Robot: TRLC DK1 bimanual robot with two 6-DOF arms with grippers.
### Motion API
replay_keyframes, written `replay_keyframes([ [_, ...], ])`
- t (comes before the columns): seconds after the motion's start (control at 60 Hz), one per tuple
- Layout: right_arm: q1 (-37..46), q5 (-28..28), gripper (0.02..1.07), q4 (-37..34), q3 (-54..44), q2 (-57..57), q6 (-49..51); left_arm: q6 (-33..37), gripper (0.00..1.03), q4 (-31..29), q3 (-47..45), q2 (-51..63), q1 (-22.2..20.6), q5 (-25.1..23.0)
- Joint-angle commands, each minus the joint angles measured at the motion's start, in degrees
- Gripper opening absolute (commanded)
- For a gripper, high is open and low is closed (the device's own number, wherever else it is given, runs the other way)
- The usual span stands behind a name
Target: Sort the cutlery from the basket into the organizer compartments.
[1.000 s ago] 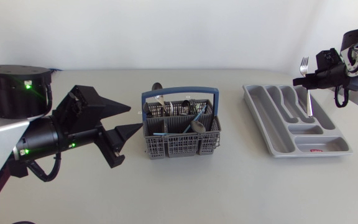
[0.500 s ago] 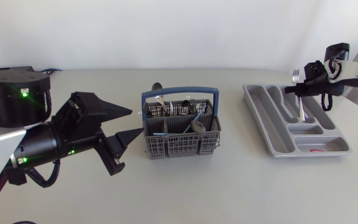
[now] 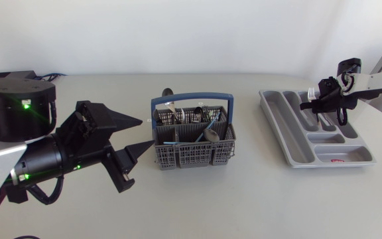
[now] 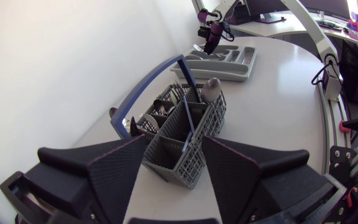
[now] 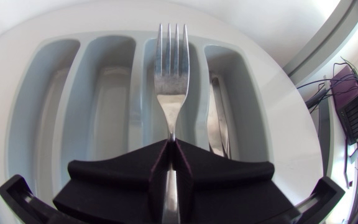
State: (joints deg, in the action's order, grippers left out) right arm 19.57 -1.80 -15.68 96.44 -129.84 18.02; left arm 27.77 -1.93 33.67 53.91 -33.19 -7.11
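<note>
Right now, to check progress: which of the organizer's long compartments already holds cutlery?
The end compartment beside the one under the fork in the right gripper: a silver piece lies in it; the other long ones look empty.

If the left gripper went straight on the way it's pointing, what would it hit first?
The basket. The left gripper, open, points at the basket's near end; the left wrist view shows that wall just ahead and roughly centred. Nothing seems to lie in between.
</note>
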Motion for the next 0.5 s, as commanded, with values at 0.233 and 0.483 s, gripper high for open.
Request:
replay_keyframes([
  [0.233, -0.68, 1.28, 0.53, -1.63, -1.26, 2.66, 0.0, 2.03, 0.63, 0.44, -2.73, -1.97, -0.47, 0.43],
  [0.483, -3.58, 1.45, 0.64, 0.57, -15.32, 19.01, 2.37, 3.52, 0.63, 7.21, -7.83, -2.32, -1.18, 0.35],
])
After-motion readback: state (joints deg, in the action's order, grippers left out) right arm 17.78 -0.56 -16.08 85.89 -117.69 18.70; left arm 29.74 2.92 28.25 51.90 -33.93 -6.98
